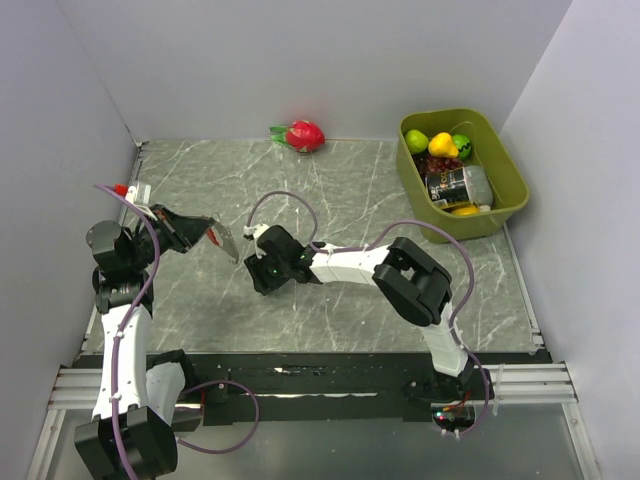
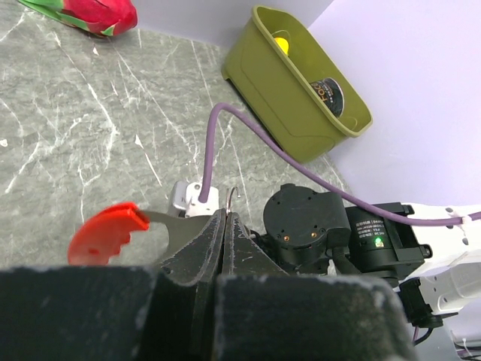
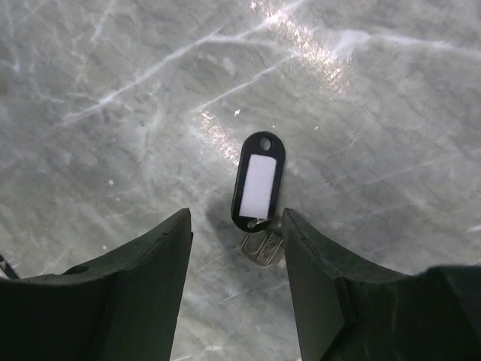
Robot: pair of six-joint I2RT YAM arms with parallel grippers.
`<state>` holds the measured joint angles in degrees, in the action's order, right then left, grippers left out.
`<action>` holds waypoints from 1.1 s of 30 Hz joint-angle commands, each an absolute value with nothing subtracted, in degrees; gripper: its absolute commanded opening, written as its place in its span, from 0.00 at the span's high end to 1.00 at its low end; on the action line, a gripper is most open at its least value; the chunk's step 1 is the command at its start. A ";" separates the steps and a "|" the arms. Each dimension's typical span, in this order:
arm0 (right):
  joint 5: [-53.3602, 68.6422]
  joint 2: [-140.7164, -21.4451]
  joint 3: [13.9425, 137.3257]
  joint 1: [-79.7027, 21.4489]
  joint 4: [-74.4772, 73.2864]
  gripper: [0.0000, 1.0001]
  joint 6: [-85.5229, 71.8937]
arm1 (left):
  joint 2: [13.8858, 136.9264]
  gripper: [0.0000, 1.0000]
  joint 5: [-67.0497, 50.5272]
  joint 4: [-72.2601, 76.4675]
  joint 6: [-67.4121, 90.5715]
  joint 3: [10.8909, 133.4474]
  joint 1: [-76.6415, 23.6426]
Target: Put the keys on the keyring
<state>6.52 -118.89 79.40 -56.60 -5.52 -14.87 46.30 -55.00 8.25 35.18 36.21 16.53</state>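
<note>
My left gripper [image 1: 210, 233] [image 2: 225, 217] is raised at the left side of the table. It is shut on the keyring: a thin silvery wire [image 2: 232, 197] pokes out past its fingertips, and a red crescent piece [image 2: 105, 232] on a grey metal blade sticks out to the left. My right gripper [image 1: 266, 272] [image 3: 235, 218] is open, pointing down just above the table. The key [image 3: 262, 246], small and silvery with a black tag with a white label [image 3: 258, 183], lies flat between its fingertips, close to the right finger [image 3: 312, 256].
A red dragon fruit [image 1: 303, 134] [image 2: 83, 13] lies by the back wall. An olive-green bin [image 1: 510, 190] [image 2: 301, 90] with fruit and a can stands at the back right. The right arm's wrist [image 2: 308, 226] and its purple cable sit close in front of my left gripper.
</note>
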 commanded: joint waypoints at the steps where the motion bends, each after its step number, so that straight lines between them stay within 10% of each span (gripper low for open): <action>1: 6.07 -118.83 80.25 -56.08 -3.96 0.44 -14.76 | 45.00 0.99 -55.55 9.67 35.16 36.91 16.96; 17: 4.57 -110.31 73.31 -54.93 -4.57 0.95 -15.38 | 45.26 0.99 -55.46 9.84 35.24 36.83 16.96; 23: 6.93 -107.14 71.46 -54.41 -4.48 0.91 -15.38 | 45.44 0.99 -55.63 10.02 35.33 36.83 16.88; 29: 8.61 -106.87 72.24 -54.40 -7.02 0.57 -15.91 | 45.61 0.99 -55.99 10.28 35.51 36.74 16.88; 33: 7.91 -108.28 73.74 -54.40 -9.92 0.53 -17.31 | 45.70 0.99 -55.99 10.55 35.51 36.74 16.96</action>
